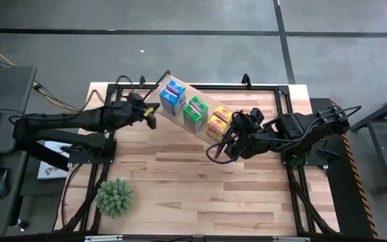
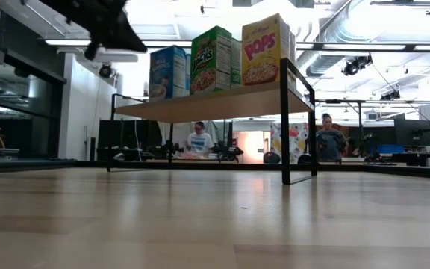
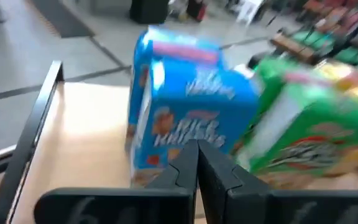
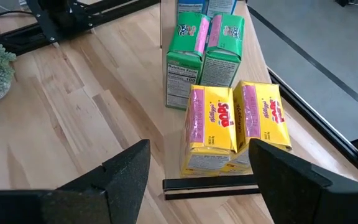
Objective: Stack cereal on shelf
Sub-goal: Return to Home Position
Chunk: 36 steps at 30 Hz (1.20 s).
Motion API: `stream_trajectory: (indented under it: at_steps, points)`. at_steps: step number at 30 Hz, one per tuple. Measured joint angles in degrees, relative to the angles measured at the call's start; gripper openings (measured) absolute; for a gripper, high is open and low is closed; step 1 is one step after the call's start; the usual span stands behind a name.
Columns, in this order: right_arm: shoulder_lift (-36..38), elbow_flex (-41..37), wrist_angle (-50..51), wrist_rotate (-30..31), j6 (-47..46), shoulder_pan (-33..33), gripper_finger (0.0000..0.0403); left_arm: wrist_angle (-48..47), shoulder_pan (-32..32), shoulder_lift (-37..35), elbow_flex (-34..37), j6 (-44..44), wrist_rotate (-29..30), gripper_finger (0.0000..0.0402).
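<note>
Cereal boxes [image 1: 195,111] all stand on the shelf [image 2: 215,103]. Left gripper [image 1: 152,111] clenched, empty, just beside the blue end. Right gripper [image 1: 219,149] spread open near the yellow end. Both likely need to back straight off.

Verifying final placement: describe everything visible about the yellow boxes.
Two yellow boxes, cardboard by the look, with red Pops print and pink strips on top. They stand upright, side by side and touching, at the shelf end nearest the right hand, beside the green boxes. The open right hand hangs short of them; nothing grips them.
</note>
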<state>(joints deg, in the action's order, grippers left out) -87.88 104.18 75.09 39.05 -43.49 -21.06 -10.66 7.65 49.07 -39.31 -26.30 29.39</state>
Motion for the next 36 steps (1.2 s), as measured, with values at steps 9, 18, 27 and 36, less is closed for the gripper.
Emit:
stream_trajectory:
  at_steps: [9,18,27,36]
  points:
    - [0.1,0.0,-2.7,2.3,5.9,1.3,0.0263,9.6,-9.6,-14.2,-0.1,1.6,-3.4,0.0]
    - [1.5,0.0,-4.7,-8.2,14.2,5.6,0.0058,9.9,-29.3,-12.5,-0.8,9.3,4.7,0.0]
    - [8.8,0.0,-8.2,-15.6,16.9,8.3,0.0016,4.5,-29.3,-20.6,0.0,17.6,0.7,0.0]
    - [12.1,0.0,-9.8,-15.6,13.0,8.2,0.0003,11.6,-25.7,-39.5,18.4,13.5,-8.4,0.0]
